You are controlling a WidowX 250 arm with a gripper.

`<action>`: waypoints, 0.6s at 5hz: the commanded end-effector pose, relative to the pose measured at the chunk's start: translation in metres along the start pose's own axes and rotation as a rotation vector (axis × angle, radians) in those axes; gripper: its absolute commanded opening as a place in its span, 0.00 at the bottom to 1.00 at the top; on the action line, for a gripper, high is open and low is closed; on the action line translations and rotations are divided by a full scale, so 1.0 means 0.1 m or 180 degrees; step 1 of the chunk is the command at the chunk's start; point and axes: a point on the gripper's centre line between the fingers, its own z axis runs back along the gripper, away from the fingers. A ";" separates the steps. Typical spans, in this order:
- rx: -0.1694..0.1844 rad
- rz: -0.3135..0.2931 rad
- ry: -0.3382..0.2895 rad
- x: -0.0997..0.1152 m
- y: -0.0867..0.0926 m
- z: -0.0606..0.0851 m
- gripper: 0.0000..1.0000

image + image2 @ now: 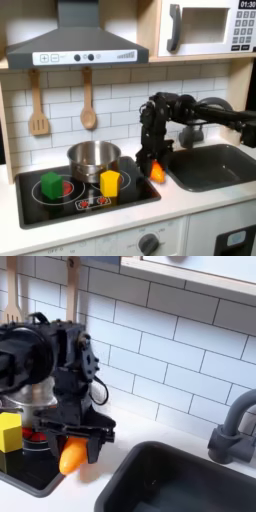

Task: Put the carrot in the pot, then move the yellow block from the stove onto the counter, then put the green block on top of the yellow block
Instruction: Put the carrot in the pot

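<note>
While the gripper (153,166) grips the carrot (157,173) clear of the counter (190,203), at three o'clock from the yellow block (110,182), step one looks underway. Next it likely must carry the carrot toward ten o'clock and over the pot (93,157).

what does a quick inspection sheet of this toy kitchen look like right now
surface: cream counter, black stove set in it
job's things: carrot held off the counter; pot on the stove's back; yellow block and green block on the stove's front, apart
clutter: nothing seen
grippers: gripper shut on the carrot, fingers pointing down
cables: dark cables on the arm
surroundings: sink, faucet, two wooden utensils on tiled wall, range hood, microwave
</note>
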 end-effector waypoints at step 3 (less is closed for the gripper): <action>-0.0130 0.0093 -0.0262 0.25 0.03 0.34 0.00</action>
